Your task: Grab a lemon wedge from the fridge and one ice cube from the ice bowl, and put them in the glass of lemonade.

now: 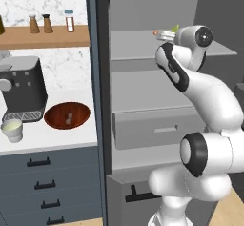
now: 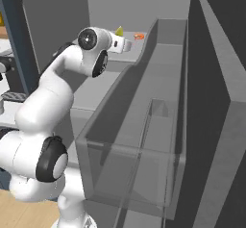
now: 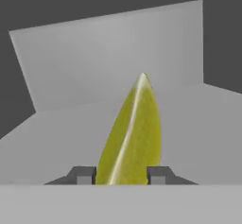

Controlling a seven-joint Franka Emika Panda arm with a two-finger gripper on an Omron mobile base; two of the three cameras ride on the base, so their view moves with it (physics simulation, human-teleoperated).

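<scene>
Two dark fingertips (image 3: pixel 85 175) of our hand (image 3: pixel 122 176) stand on either side of the small yellow-green lemon wedge (image 3: pixel 133 133), touching its flanks, so we read the hand as clamped on the lemon wedge. In the hand view the wedge stands upright between them with its point toward 12 o'clock, and the grey fridge shelf (image 3: pixel 198 124) and grey back wall lie beyond it.

In the left base view our white arm with dark joints (image 1: pixel 209 101) rises from 5 o'clock and reaches up to the upper shelf of the tall grey open fridge (image 1: pixel 143 53). The wedge's tip shows as a small green point just above the wrist, at about 1 o'clock of the picture's middle. A tiny orange-red thing (image 1: pixel 155 32) lies on the same shelf just at 9 o'clock of the wrist; we cannot tell what it is.

In the right base view the wedge's tip (image 2: pixel 118 31) peeks above the hand at 12 o'clock, and the orange-red thing sits just beside it at 3 o'clock.

On the white tabletop (image 1: pixel 52 137), at 9 o'clock of the fridge, stands the wide shallow reddish-brown wooden ice bowl (image 1: pixel 66 115) with pale cubes in it. At its 8 o'clock, near but apart, is the small off-white glass of lemonade (image 1: pixel 12 130). Behind the glass stands a dark grey coffee machine (image 1: pixel 23 89).
</scene>
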